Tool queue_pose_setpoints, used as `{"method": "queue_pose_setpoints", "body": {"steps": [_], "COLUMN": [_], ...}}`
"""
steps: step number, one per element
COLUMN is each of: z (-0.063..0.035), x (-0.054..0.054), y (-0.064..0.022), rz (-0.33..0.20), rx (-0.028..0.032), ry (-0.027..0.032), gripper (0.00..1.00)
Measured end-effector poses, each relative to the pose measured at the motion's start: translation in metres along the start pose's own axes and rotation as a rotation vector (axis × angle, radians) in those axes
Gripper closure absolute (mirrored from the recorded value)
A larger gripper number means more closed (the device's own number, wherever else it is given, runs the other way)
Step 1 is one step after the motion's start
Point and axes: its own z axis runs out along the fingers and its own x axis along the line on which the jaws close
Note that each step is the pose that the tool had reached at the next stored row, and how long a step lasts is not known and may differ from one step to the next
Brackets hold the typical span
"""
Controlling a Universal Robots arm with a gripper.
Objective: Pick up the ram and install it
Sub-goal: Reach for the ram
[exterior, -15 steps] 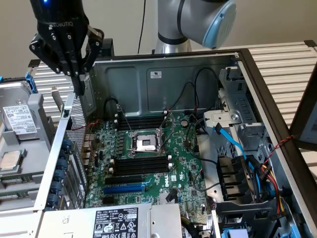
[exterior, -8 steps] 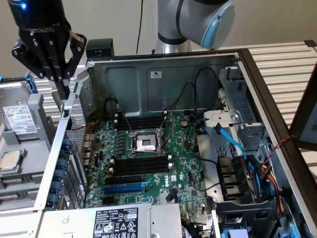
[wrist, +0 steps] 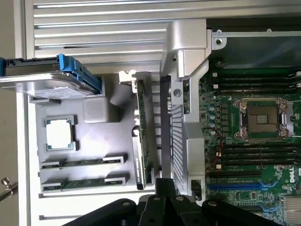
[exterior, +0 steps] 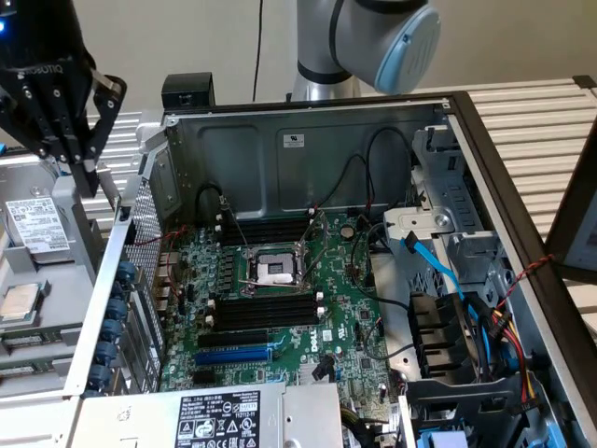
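Note:
Two ram sticks, thin green boards, lie flat side by side in holders of a grey tray [wrist: 94, 136]: one ram stick [wrist: 82, 161] and a second ram stick [wrist: 84, 181]. My black gripper [exterior: 70, 140] hangs above this tray, at the exterior view's left, outside the open computer case, and holds nothing. Its black linkage [wrist: 162, 207] shows in the wrist view. The motherboard [exterior: 280, 327] lies inside the case with black memory slots [exterior: 266, 308] beside the CPU socket [exterior: 273, 269]; these black memory slots [wrist: 256, 155] look bare.
The tray also carries a hard drive [wrist: 51, 84] with blue brackets, a CPU chip [wrist: 60, 133] and an upright green card [wrist: 141, 136]. The case's metal wall [exterior: 121, 280] stands between tray and motherboard. Cables [exterior: 466, 317] and a drive cage fill the case's right side.

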Motion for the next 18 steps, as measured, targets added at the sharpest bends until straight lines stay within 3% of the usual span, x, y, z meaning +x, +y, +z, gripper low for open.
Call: {"method": "queue_pose_setpoints", "body": {"steps": [15,18], "z": [0.0221,0.0273], "x": [0.068,0.078], "y": [-0.0063,-0.0074], "rz": [0.0,-0.003], "rx": [0.0001,0.0001], "ry": [0.0001,0.0003], "gripper": [0.9,0.9]}}
